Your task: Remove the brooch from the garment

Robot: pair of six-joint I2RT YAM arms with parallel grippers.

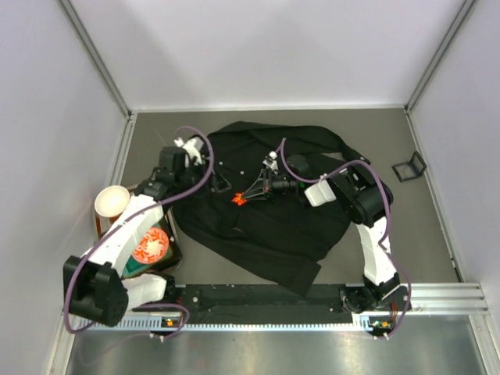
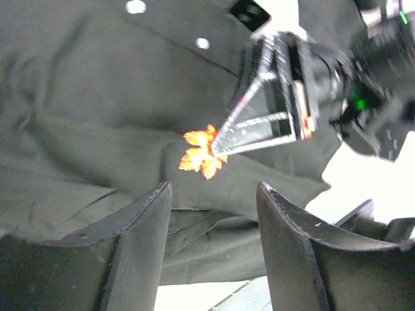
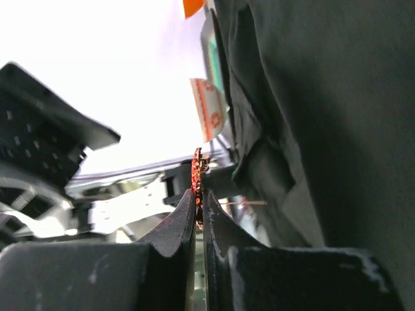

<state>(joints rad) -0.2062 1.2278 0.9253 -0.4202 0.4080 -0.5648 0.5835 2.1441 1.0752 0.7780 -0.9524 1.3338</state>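
The black garment (image 1: 266, 211) lies spread on the table's middle, pale buttons (image 2: 202, 43) showing. The brooch (image 1: 237, 200), a tiny red-orange leaf, is pinched at the tips of my right gripper (image 1: 244, 198), which is shut on it. In the right wrist view the brooch (image 3: 197, 170) stands edge-on between the fingers of the right gripper (image 3: 200, 197), with the garment (image 3: 324, 129) to its right. My left gripper (image 2: 214, 189) is open just short of the brooch (image 2: 202, 153), nothing between its fingers. In the top view the left gripper (image 1: 219, 185) is just left of the brooch.
A paper cup (image 1: 112, 201) stands at the left. Below it is a round orange disc with a white pattern (image 1: 150, 247) on a dark object. A small black frame (image 1: 408, 166) lies at the far right. A metal rail (image 1: 437, 293) runs along the near edge.
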